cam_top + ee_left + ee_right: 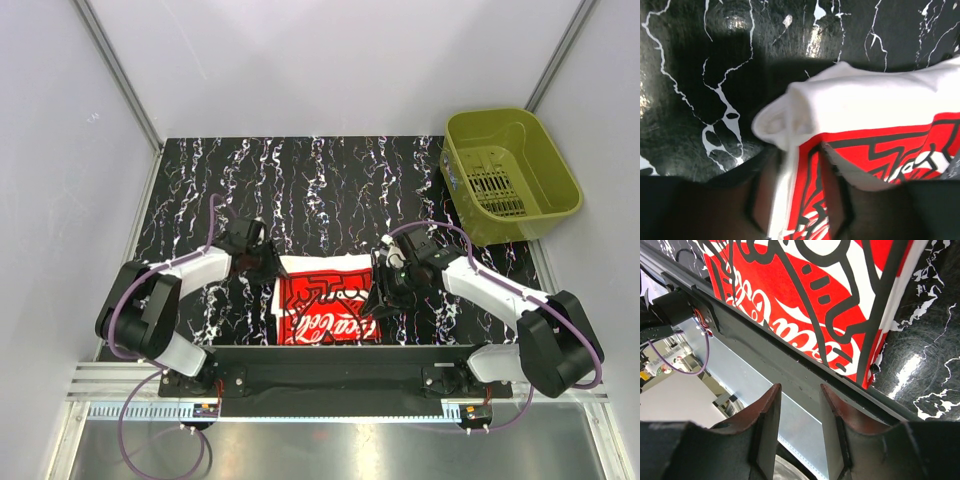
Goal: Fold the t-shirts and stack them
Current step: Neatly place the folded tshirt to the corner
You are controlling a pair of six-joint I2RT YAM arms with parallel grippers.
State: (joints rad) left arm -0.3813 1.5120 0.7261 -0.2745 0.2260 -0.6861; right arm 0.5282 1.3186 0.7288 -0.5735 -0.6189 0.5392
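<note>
The t-shirt (325, 310) lay graphic-up at the near middle of the table (300, 180). My left fingers (765, 200) straddled its far-left corner, though pinched or not I couldn't tell. My right fingers (767, 415) stood half apart, empty, by its right edge, and I reckoned they needed a matching hold before any fold.

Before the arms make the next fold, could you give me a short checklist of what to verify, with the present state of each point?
1. t-shirt on the table, red print up: ok.
2. Cloth edge inside the left claw: ok.
3. Left claw firmly closed on that edge: cannot tell.
4. right claw gripping the shirt: not ok; it is open and empty.
5. Second shirt in view for stacking: not ok; only one shows.
</note>
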